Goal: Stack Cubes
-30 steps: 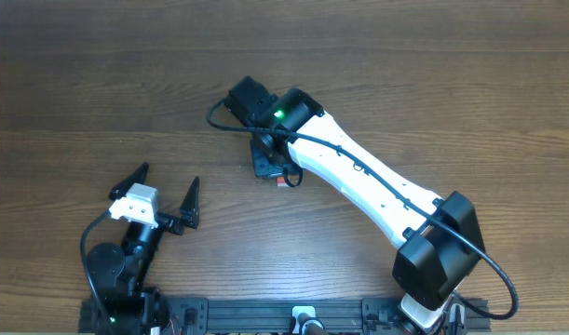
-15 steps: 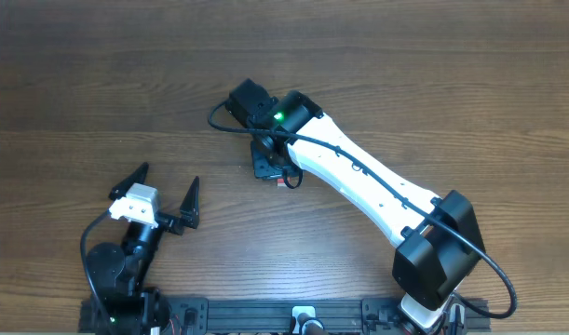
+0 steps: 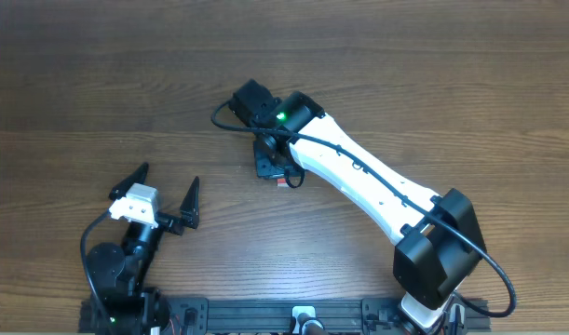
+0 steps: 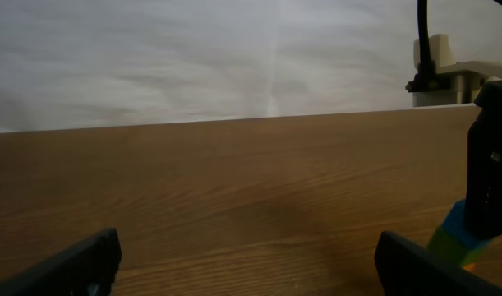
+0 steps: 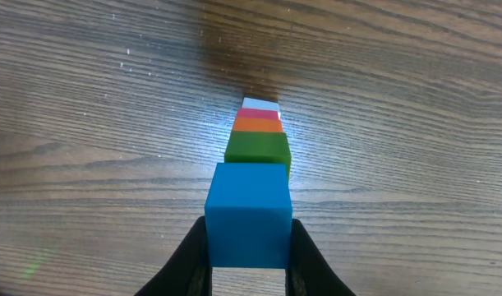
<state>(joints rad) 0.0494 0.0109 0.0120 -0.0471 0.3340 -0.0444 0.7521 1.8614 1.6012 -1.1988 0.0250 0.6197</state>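
Note:
A stack of cubes stands on the wooden table, seen from above in the right wrist view: a blue cube (image 5: 249,215) on top, then a green cube (image 5: 259,152), an orange cube (image 5: 257,124), a red one and a white one (image 5: 260,104) at the bottom. My right gripper (image 5: 249,263) is shut on the blue cube, one finger against each side. In the top view the right gripper (image 3: 270,166) covers the stack, with just a red edge (image 3: 282,182) showing. My left gripper (image 3: 168,191) rests open near its base, holding nothing. The left wrist view catches the stack (image 4: 456,238) beside the dark right gripper.
Bare wooden table (image 3: 98,84) lies all around the stack. The right arm's white link (image 3: 359,177) crosses from the lower right toward the middle. A pale wall (image 4: 193,57) stands beyond the table's far edge.
The right wrist has hardly moved over the stack. The left arm has not moved.

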